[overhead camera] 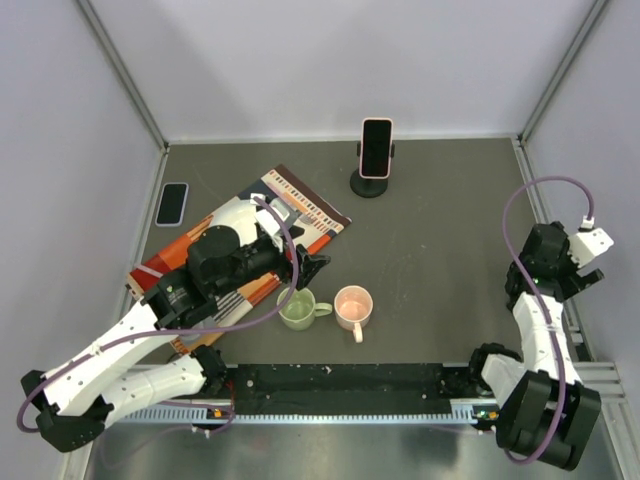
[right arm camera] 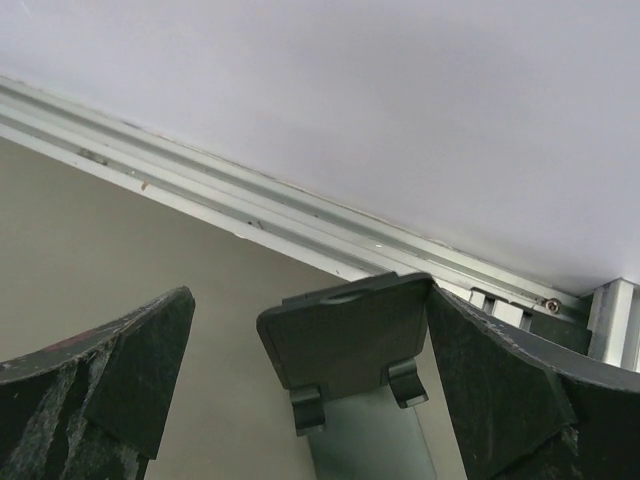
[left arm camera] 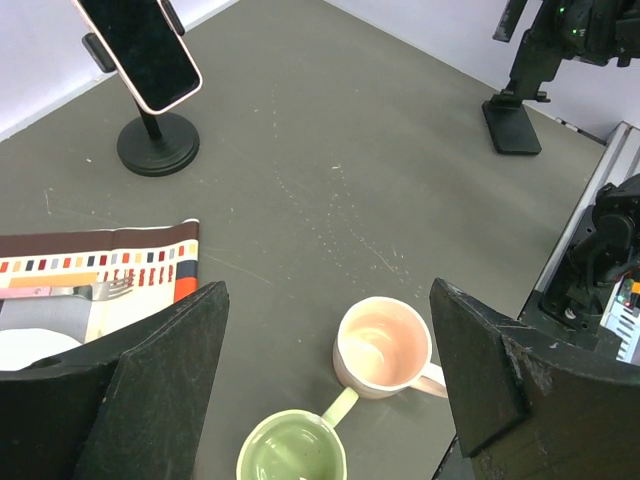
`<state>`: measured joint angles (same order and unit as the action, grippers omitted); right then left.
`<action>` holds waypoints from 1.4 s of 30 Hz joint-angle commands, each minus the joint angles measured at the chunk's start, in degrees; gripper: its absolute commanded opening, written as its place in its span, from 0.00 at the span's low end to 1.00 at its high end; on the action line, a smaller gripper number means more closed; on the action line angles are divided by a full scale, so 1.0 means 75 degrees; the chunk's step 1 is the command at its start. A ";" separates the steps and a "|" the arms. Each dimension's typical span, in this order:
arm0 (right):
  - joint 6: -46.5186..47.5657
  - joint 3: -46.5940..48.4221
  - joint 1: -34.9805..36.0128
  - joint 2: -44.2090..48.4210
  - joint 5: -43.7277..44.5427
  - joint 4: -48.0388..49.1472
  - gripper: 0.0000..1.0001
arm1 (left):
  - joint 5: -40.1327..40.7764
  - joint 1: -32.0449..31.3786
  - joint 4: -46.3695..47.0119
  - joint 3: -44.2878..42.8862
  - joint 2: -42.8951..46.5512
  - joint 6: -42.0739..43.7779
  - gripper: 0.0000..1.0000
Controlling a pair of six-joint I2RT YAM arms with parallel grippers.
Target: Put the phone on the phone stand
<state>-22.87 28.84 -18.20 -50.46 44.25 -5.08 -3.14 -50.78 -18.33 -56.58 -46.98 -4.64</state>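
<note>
Phone [overhead camera: 376,147] sits upright on stand [overhead camera: 369,185], screen apparently facing arms

Left gripper [overhead camera: 308,272] spread wide, extended forward, right gripper [overhead camera: 592,250] spread wide, also extended forward

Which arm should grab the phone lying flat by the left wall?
Left. The left fingers, open, hover by the magazine near that phone; the right fingers are far across at the empty stand.

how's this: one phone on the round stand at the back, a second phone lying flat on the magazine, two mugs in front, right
Not quite: the second phone lies flat on the bare table left of the magazine, not on it, as the top external view shows. The rest holds.
</note>
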 commanded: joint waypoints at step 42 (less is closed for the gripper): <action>0.1491 -0.0459 -0.0703 -0.0503 -0.1562 0.1392 0.53 | 0.0113 -0.0026 0.0100 -0.0027 0.0170 0.0162 0.87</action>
<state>-12.03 25.91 -23.05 -56.16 36.69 2.57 -2.11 -50.78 -18.57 -56.58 -46.37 -4.29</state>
